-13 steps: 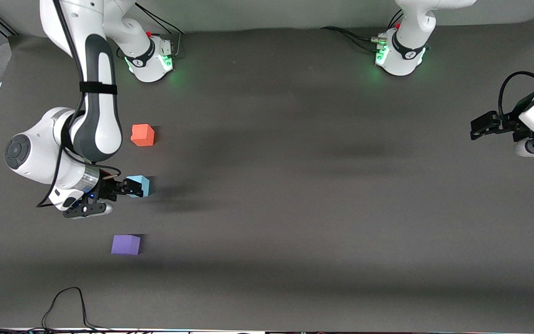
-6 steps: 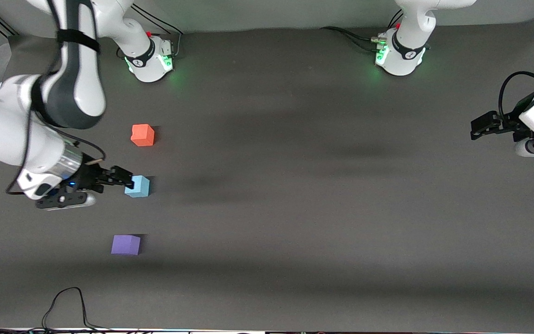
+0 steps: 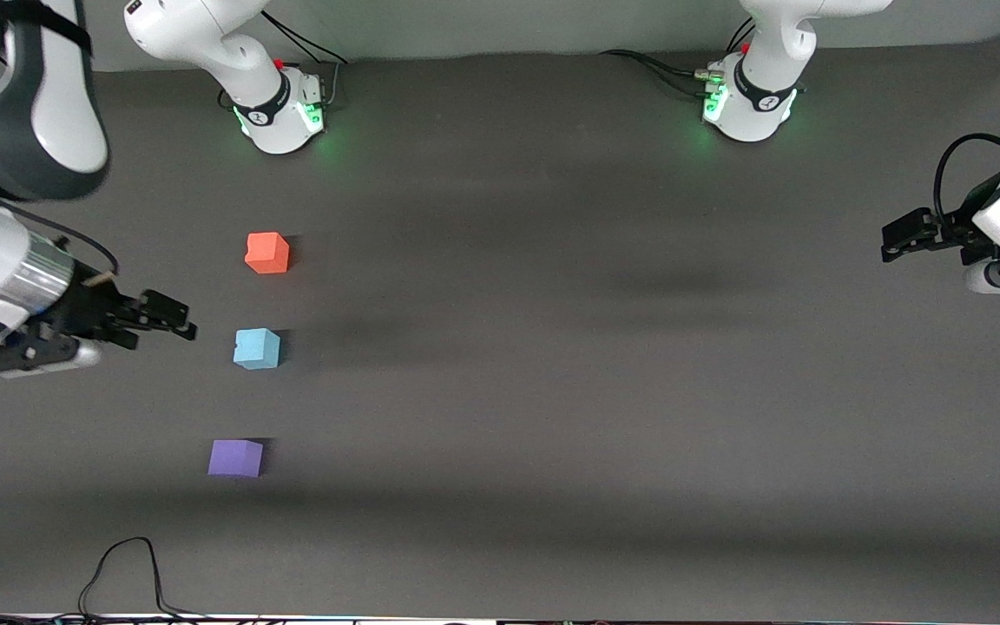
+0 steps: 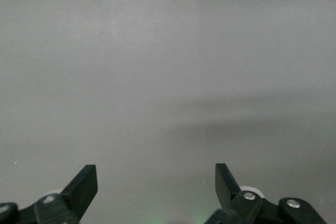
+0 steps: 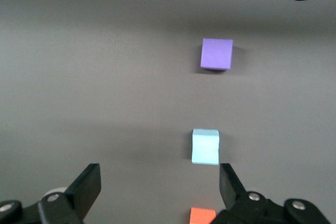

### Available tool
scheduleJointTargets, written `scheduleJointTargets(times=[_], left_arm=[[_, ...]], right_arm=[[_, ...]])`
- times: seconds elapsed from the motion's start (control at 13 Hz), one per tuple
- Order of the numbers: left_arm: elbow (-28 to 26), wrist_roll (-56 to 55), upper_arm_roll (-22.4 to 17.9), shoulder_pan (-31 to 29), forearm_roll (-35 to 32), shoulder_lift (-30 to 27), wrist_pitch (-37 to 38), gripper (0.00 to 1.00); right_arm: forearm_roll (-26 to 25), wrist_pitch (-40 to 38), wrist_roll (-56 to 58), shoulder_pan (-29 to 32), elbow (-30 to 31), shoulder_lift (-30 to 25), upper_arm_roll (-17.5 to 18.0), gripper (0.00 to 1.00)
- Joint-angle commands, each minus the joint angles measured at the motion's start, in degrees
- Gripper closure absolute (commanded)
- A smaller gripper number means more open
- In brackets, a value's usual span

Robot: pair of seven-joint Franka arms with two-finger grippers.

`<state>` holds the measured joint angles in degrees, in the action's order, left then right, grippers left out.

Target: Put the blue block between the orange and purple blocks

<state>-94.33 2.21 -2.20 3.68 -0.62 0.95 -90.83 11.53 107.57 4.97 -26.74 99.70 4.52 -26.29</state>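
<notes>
The blue block point(image 3: 257, 348) sits on the dark table, between the orange block point(image 3: 267, 253) and the purple block point(image 3: 235, 457), which lies nearer the front camera. All three stand in a rough line at the right arm's end. My right gripper point(image 3: 174, 319) is open and empty, up in the air beside the blue block, toward the table's end. The right wrist view shows the purple block point(image 5: 216, 54), the blue block point(image 5: 205, 147) and the orange block point(image 5: 202, 216). My left gripper point(image 3: 899, 239) is open, empty, and waits at the left arm's end.
The dark grey mat point(image 3: 552, 391) covers the table. The two arm bases point(image 3: 283, 108) point(image 3: 747, 104) stand along the edge farthest from the front camera. A black cable point(image 3: 122, 573) loops at the edge nearest that camera.
My right gripper drew back toward the table's end, rising. The blue block stays where it was set. The left arm has not moved.
</notes>
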Motion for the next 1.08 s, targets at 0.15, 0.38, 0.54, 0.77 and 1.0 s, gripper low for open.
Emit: scheduleJointTargets(times=[0.15,0.38,0.54,0.77,1.0], left_arm=[[1.0,-1.1,-0.3,0.6,-0.6,0.3,0.4,0.0],[1.0,-1.1,-0.3,0.6,-0.6,0.3,0.4,0.0],[1.0,-1.2,-0.3,0.6,-0.6,0.3,0.4,0.0],[1.0,-1.1,-0.3,0.6,-0.6,0.3,0.4,0.0],[1.0,-1.2,-0.3,0.6,-0.6,0.3,0.3,0.0]], right_arm=[[-6.9,-5.4,-4.5,20.0,1.6,-8.0,21.3,0.0],[-8.9,-5.8,-8.2,20.8,8.0,-15.1,22.9,0.0],[-10.1,-5.6,-8.3,20.4,7.6,-14.7,22.9,0.0],[-10.1,-6.0,-8.3,20.4,6.8,-14.2,22.9,0.0],[-10.1,-6.0,-8.1,20.3,6.6,-13.1,23.0,0.0]])
